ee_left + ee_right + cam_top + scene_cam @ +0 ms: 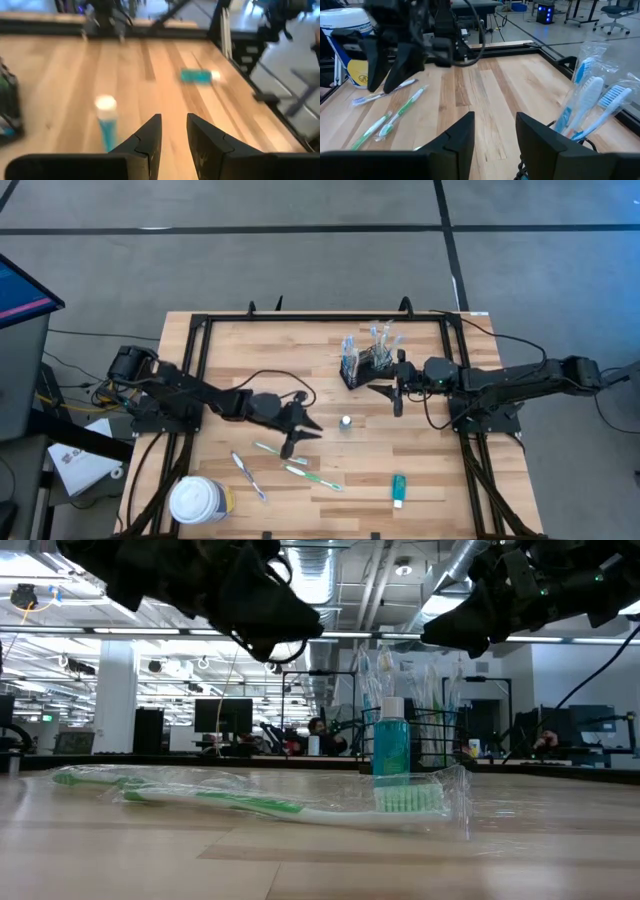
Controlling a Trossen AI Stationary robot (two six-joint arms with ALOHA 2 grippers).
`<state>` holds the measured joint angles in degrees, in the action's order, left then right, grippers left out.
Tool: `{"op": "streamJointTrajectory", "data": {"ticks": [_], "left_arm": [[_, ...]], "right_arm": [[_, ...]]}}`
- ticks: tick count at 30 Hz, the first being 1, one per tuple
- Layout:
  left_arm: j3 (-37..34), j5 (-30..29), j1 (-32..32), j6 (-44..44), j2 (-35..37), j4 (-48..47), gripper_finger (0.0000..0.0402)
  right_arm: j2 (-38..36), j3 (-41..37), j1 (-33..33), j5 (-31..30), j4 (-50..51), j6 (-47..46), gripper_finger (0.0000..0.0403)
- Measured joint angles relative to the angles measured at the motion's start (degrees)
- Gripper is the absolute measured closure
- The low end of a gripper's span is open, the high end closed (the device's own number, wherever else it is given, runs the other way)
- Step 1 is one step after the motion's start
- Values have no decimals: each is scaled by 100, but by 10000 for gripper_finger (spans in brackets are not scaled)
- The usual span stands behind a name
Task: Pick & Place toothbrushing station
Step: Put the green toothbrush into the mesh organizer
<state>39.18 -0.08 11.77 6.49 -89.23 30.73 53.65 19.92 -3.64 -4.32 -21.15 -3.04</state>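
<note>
High view shows the black wire-mesh caddy (pixel 362 366) upright near the table's far edge, with wrapped toothbrushes (pixel 380 338) standing in it. The right gripper (pixel 392 392) hangs just beside the caddy, its jaws apart with nothing between them. A small teal bottle (pixel 345 423) stands on the wooden table (pixel 440 460) between both grippers. Two green toothbrushes (pixel 300 471), a blue-white toothbrush (pixel 248 477) and a teal tube (pixel 398 489) lie nearer the front. The left gripper (pixel 298 434) hovers above the green toothbrushes, jaws narrowly parted, empty. A white-lidded tub (pixel 197 501) occupies the front left corner.
</note>
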Motion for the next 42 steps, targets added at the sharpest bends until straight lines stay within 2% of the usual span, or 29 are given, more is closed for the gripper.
{"op": "streamJointTrajectory", "data": {"ticks": [5, 14, 18, 32, 42], "left_arm": [[0, -2, 335, 26, 0, -477, 316], [0, -294, 768, 1108, 2, -1666, 316], [25, -316, 856, 1466, 2, -2029, 316], [549, -342, 855, 1837, -53, -3763, 316], [723, 0, 853, 1947, -561, -3890, 316]], "right_arm": [[0, 0, 0, 0, 2, 0, 269], [0, 0, 0, 0, -15, 0, 274], [1, 0, 0, 0, -20, 0, 275], [2, 0, 0, 0, -26, 0, 275], [2, 0, 0, 0, -29, 0, 275]]}}
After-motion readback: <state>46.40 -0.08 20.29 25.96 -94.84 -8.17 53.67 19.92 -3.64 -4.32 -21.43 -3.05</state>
